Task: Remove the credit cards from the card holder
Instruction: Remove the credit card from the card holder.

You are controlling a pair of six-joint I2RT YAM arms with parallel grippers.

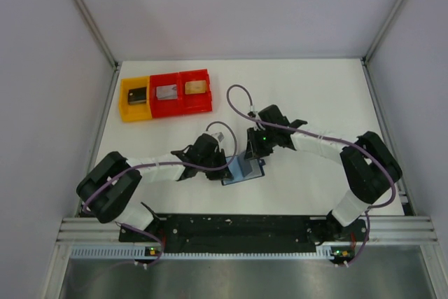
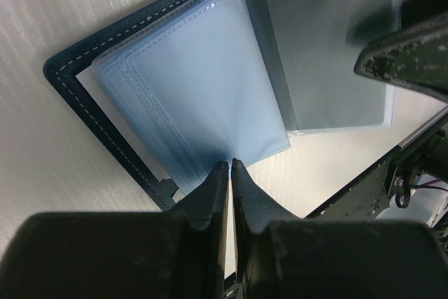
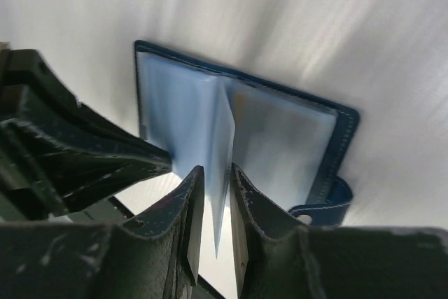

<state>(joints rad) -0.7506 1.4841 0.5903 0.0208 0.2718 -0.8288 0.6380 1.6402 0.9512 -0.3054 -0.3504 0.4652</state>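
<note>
Card holder (image 1: 243, 170) lies open and flat on the white table (image 1: 315, 96), navy cover down, its clear sleeves fanned upward and the clasp tab at its outer edge.

At its near edge the left gripper (image 2: 230, 164) has its fingers pressed together on the corner of a sleeve, seemingly nipping it, though the contact is hard to make out.

Over the holder's spine the right gripper (image 3: 216, 169) keeps a narrow gap, with one upright sleeve leaf (image 3: 224, 138) standing between its fingers.

Well beyond the holder, towards the far left, sit a yellow bin (image 1: 124, 103) and red bins (image 1: 183, 106) in a row.
</note>
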